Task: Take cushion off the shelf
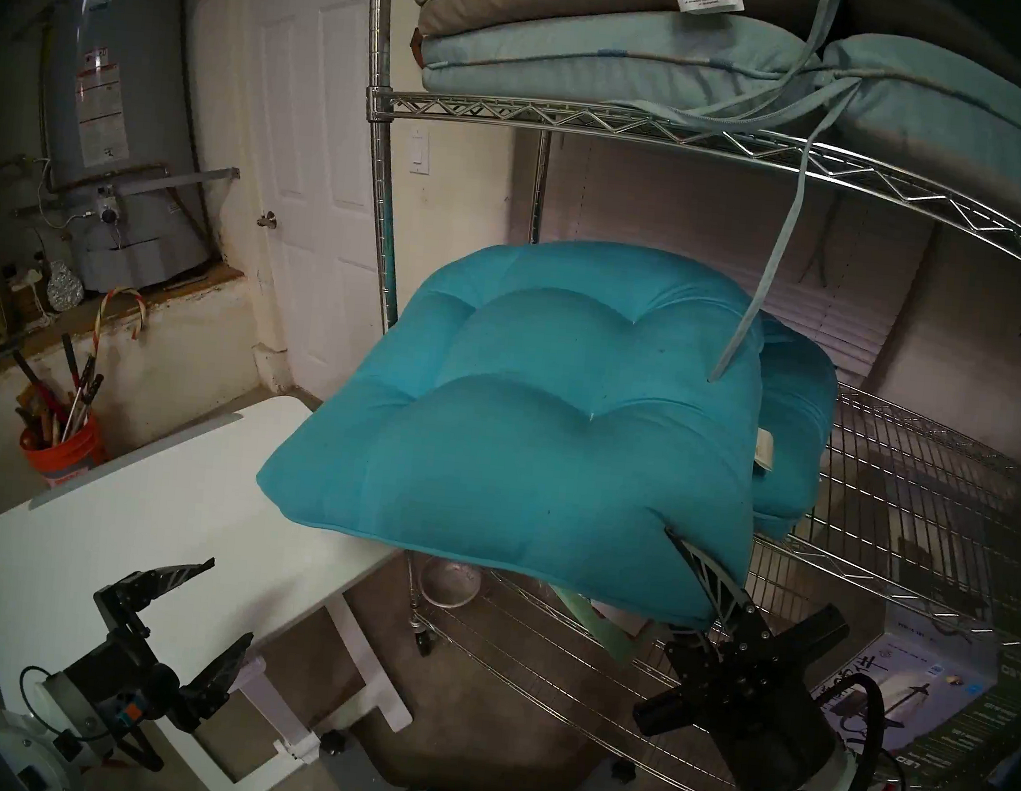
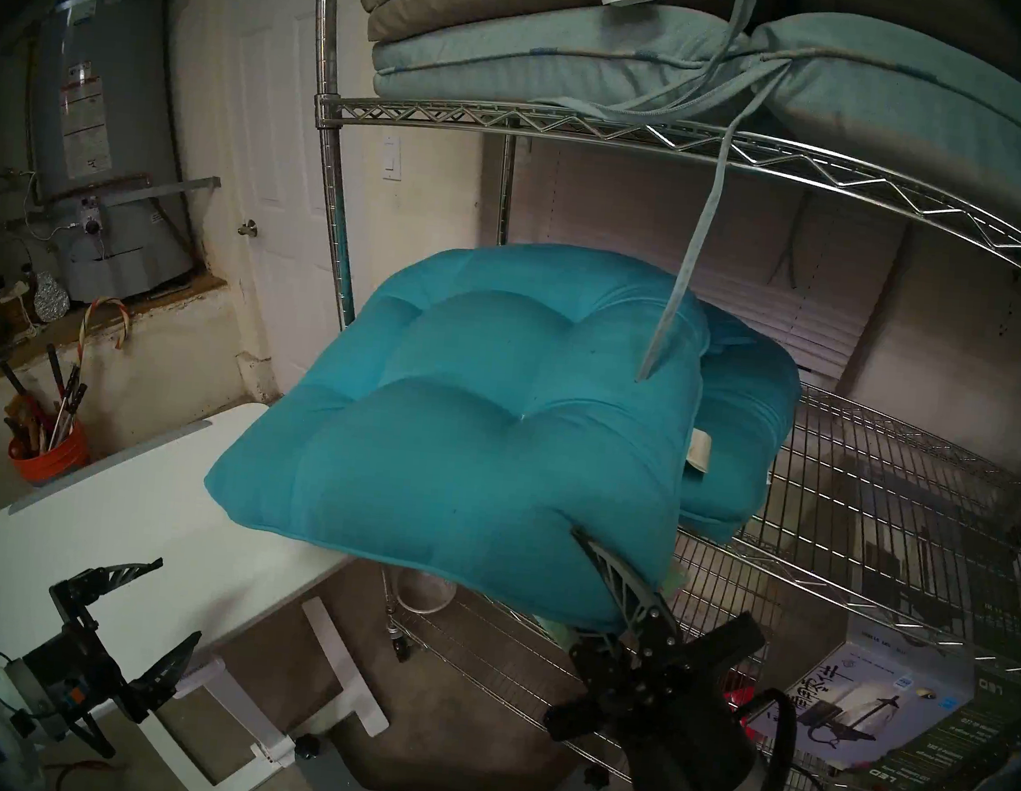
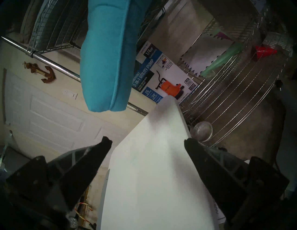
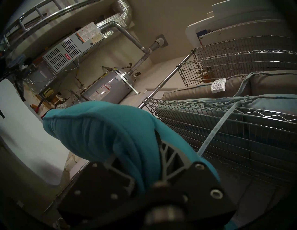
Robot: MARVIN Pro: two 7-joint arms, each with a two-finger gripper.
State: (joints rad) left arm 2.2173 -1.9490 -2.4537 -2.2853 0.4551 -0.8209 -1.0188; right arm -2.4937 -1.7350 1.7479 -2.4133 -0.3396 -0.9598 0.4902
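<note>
From my remote station, I read the left gripper as idle, its fingers spread wide and empty above the near part of the white bench. Next to the right, the teal cushion hangs in the air, tilted, its left corner out over the bench's right edge and its far side near the shelf front post. I judge the cushion light, soft and thickly padded: the fabric puckers around the finger pressing into it, so it will sag away from the hold and swing on fast moves. The tufted dimples and the piped seam at the rim are the firmest places to take hold; a grip across the corner is what I have now. The right gripper is clamped on the cushion's near right corner, one finger on top and the other hidden beneath. A second teal cushion lies just behind, on the wire middle tier. A pale tie strap hangs from the stacked cushions on the upper tier and crosses the held cushion's top face; whether it touches, I cannot tell. I treat it as a snag risk. The bench top is smooth and bare where visible. The room is a dim utility space: water heater and orange bucket at left, white door behind, boxes on the lower tier.
</note>
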